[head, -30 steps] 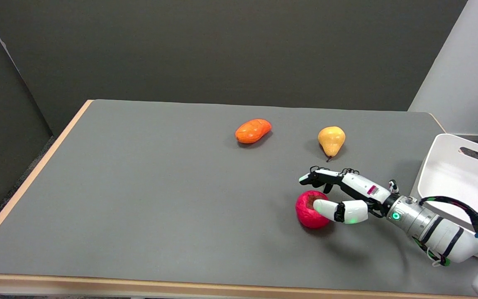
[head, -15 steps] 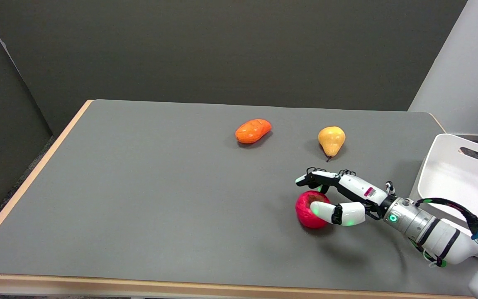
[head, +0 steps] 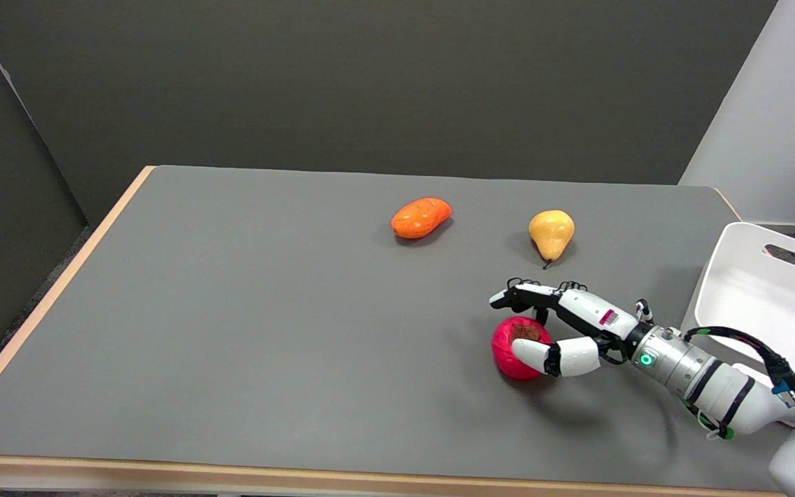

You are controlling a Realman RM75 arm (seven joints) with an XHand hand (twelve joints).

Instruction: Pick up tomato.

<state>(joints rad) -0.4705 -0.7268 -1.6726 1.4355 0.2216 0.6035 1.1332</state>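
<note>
— What did we see carrying it all?
— We saw a table (head: 232, 310) with a grey mat over its top and a pale wooden edge showing along the left and near sides.
— And what lay on it?
— We found a red tomato (head: 508, 348) resting toward the near right. Farther back lay an orange vegetable (head: 421, 217) on its side, and to its right, well apart, a yellow pear (head: 551, 233) with its stem pointing toward us. At the right edge we noted a white bin (head: 749, 290), tilted
</note>
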